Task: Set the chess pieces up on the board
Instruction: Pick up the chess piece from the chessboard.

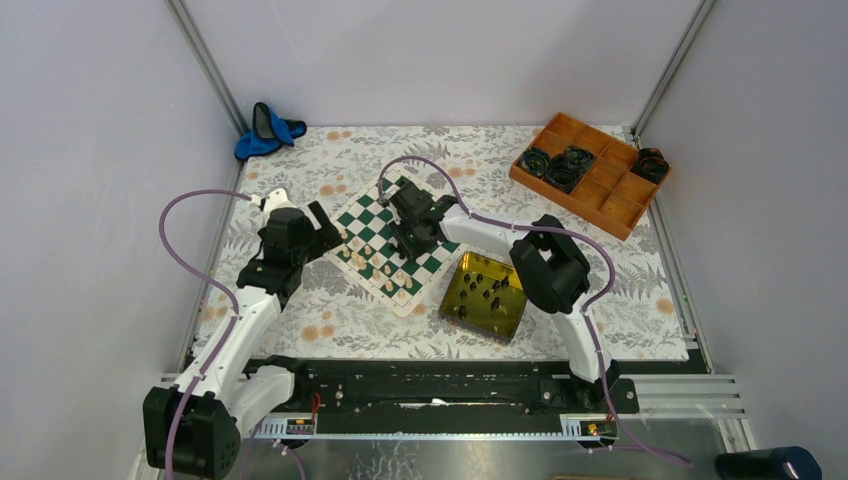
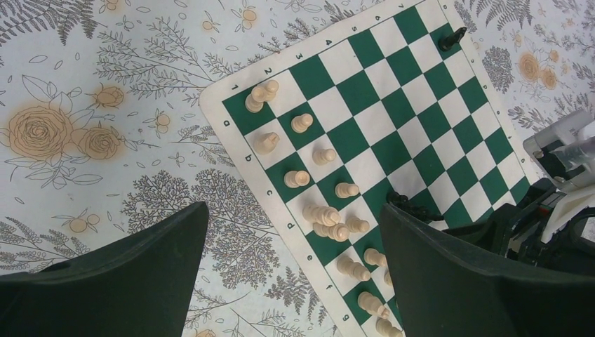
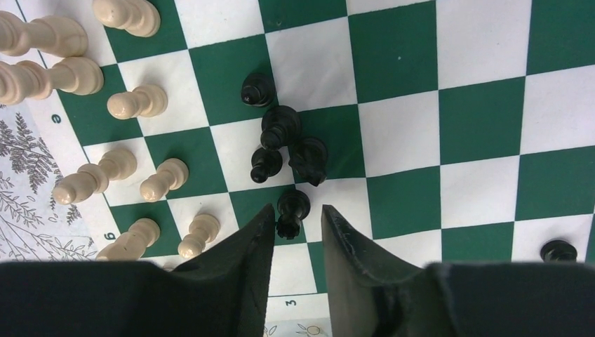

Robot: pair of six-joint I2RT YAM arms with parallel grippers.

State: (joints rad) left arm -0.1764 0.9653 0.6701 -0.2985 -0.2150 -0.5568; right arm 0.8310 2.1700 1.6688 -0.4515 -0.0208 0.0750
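A floral cloth covers the table. On it, the board lies turned cornerwise at the middle. An orange tray sits well apart at the far right with black coils in some of its compartments, and a gold tin sits just beside the board's near right corner. A blue thing lies at the far left corner. The left gripper hangs over the board's left edge, its fingers spread wide with nothing between them. The right gripper is low over the board's middle, its fingers a little apart and astride a standing black piece. A strip of white square shows between that piece and the right-hand finger, so it is not clamped. Cream pieces stand in two rough rows along the lettered edge of the board; one pair near the corner leans together. Four black pieces huddle just beyond the right gripper's tips, touching or nearly so. Another black one stands alone off to the right, and one more rests on the board's far border. More dark pieces lie in the tin.
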